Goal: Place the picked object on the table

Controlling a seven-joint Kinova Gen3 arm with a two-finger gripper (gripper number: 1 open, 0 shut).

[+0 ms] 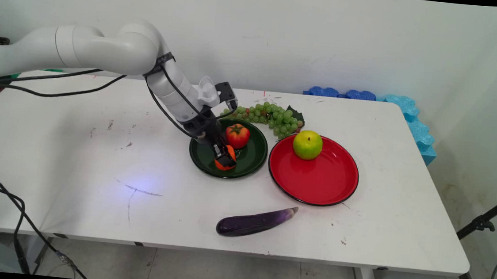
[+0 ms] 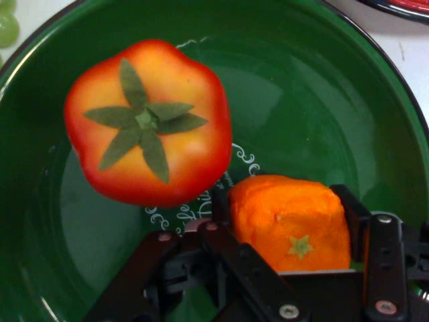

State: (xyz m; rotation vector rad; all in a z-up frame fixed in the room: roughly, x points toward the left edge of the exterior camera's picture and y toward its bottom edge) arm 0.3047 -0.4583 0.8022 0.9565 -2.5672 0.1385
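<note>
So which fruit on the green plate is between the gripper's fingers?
The orange, squeezed by the gripper. The red tomato sits free beside it on the green plate.

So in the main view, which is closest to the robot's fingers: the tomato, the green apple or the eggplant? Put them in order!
1. Tomato, on the green plate right beside the gripper.
2. Green apple, on the red plate to the right.
3. Eggplant, near the table's front edge; only slightly farther than the apple.

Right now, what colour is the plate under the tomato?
Dark green plate, seen best in the hand view, where the tomato sits on it.
</note>
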